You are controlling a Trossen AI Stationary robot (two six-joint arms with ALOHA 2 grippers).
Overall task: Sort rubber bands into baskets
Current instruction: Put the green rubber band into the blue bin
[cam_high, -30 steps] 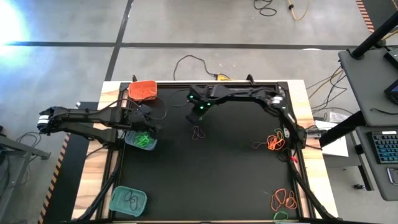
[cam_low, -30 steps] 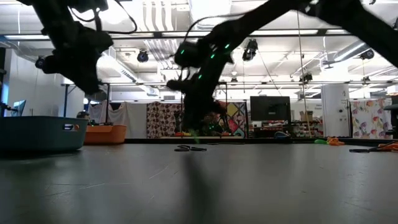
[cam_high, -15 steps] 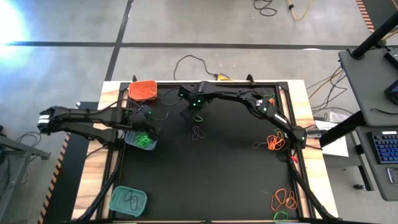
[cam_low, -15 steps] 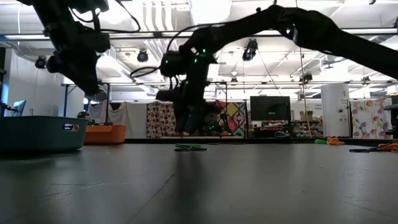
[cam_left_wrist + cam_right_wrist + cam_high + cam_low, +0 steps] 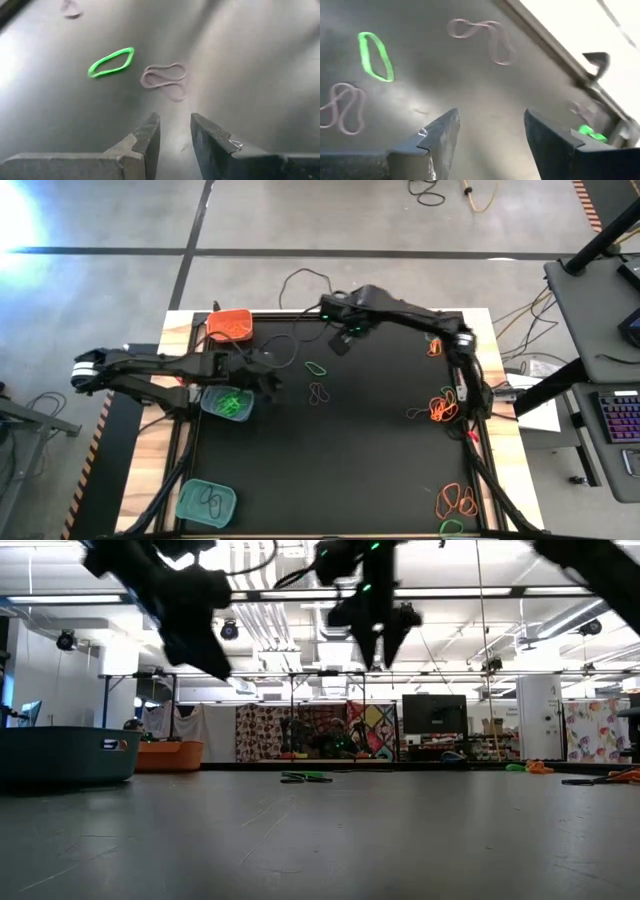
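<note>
Since the earlier frame, a bright green rubber band (image 5: 315, 367) has appeared on the black mat (image 5: 370, 470), and the right gripper (image 5: 340, 342), fingers spread and empty, has lifted toward the far edge. Just beside that band lies a pale pink band (image 5: 319, 393). The left gripper (image 5: 270, 383), fingers narrowly parted and holding nothing, hangs between the near teal basket (image 5: 226, 402) and these bands. Risk: both bands lie close together, so one pinch may lift two colours. The orange basket (image 5: 230, 326) sits at the far-left corner and a second teal basket (image 5: 206, 502) at the near-left corner; mid-mat stays open.
</note>
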